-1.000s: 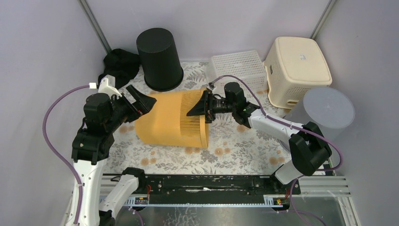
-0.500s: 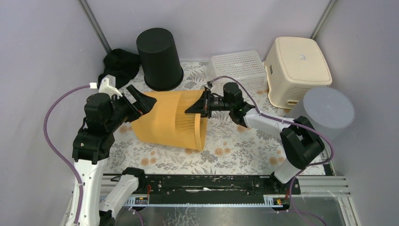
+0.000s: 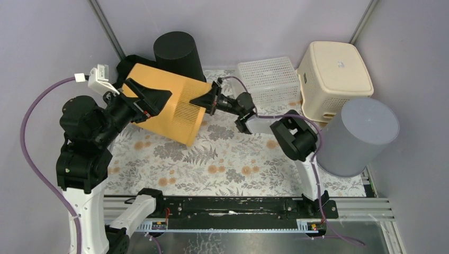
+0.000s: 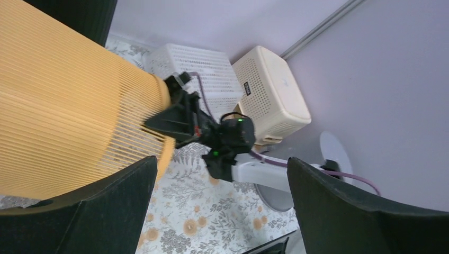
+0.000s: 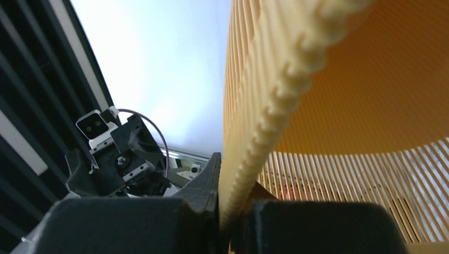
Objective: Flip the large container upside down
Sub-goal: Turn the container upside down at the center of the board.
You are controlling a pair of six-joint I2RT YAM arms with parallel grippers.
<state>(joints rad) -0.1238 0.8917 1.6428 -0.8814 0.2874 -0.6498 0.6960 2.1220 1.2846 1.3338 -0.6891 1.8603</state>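
Orange to begin with: tilting the large orange ribbed plastic basket (image 3: 174, 114) over the rear left of the desk (image 3: 222, 164), just in front of the upturned black plastic bucket (image 3: 177, 50). Carrying its long axis slantwise, closed base toward the far left, open mouth pointing right and, by the look of it, partly downward. Not showing whether the lowest part of the rim is touching the desk.

Pinching the toothed rim in the right hand (image 3: 206, 100), fingers shut hard on that edge at the mouth's far side, reaching in from the right. Holding the left hand (image 3: 156, 100) spread fully wide at the base end, gripping nothing; touching the wall or only beside it, cannot tell. Gripping, then, with the right alone.

Judging the coming move to hang on that axis: swinging the mouth down flat and the base uppermost, roughly halfway there.

Passing outward to the white lattice plastic basket (image 3: 267, 76), the upturned cream perforated hamper (image 3: 333, 79) and the grey cylindrical bin (image 3: 362, 135) on the right. Making out a small label (image 3: 339, 64) on the hamper's base, too small for reading; finding no other writing.
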